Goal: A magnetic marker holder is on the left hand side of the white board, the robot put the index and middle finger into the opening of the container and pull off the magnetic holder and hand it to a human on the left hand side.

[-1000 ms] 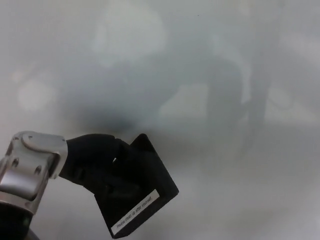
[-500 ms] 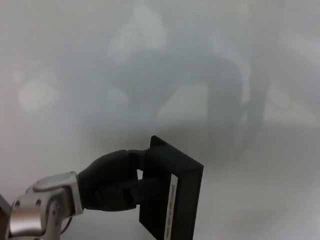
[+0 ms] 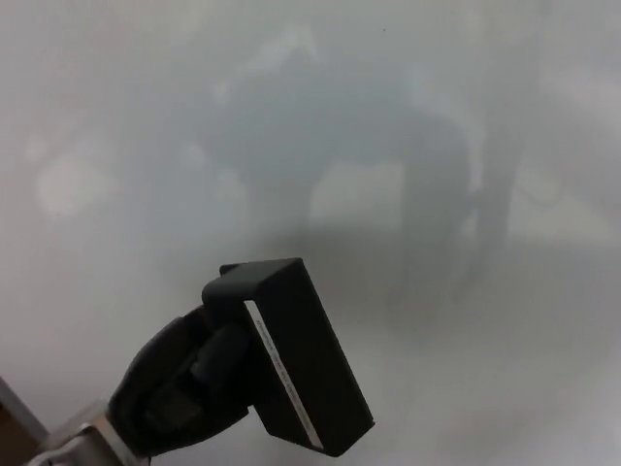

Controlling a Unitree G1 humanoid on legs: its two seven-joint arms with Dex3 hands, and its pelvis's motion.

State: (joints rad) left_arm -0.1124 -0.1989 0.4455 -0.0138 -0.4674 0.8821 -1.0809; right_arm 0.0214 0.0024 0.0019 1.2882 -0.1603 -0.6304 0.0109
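The black magnetic marker holder (image 3: 296,354) is a box with a white label strip along one edge. It is tilted, its top leaning left, low in the picture in front of the whiteboard (image 3: 388,146). My left hand (image 3: 189,383) comes up from the lower left and is shut on the holder, its black fingers tucked against the box's left side. Whether the holder still touches the board cannot be told. My right hand does not show.
The glossy whiteboard fills nearly the whole view and carries dim reflections of the room. A dark strip (image 3: 15,413) shows at the lower left corner, beyond the board's edge.
The left hand has turned the holder from label-down-right to a steeper tilt with the label facing up-left. The wrist is now at the lower left, mostly out of the picture.
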